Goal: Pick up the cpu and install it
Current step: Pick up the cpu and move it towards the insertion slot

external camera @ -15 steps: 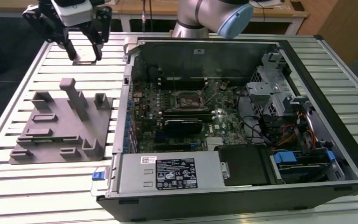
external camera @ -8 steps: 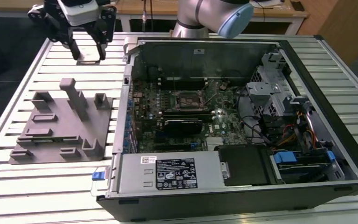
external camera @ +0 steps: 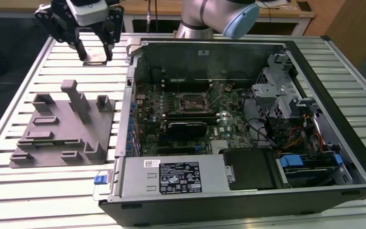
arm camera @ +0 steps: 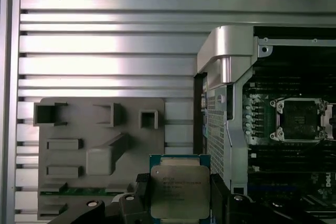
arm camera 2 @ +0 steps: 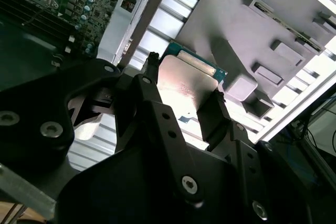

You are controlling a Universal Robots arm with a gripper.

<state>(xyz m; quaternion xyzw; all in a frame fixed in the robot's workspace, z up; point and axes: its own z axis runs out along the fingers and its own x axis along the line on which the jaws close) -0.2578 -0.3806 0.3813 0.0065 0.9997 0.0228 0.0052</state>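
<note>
The cpu [external camera: 96, 60], a flat square chip with a silvery top, sits between the black fingers of my gripper [external camera: 96, 55] over the slatted table, at the far side on the exterior view's left. In both wrist views the fingers press on two opposite edges of the cpu [arm camera: 179, 191] [arm camera 2: 190, 80], so the gripper [arm camera: 181, 196] [arm camera 2: 184, 97] is shut on it. The dark square socket [external camera: 191, 101] [arm camera: 299, 120] lies open on the motherboard inside the computer case, well away from the gripper. The chip is held well clear of the table.
A grey plastic fixture [external camera: 62, 129] [arm camera: 100, 150] [arm camera 2: 262, 40] with upright posts stands on the table between the gripper and the near edge. The open computer case [external camera: 354, 143] has tall metal walls, a drive cage and cables on the exterior view's right.
</note>
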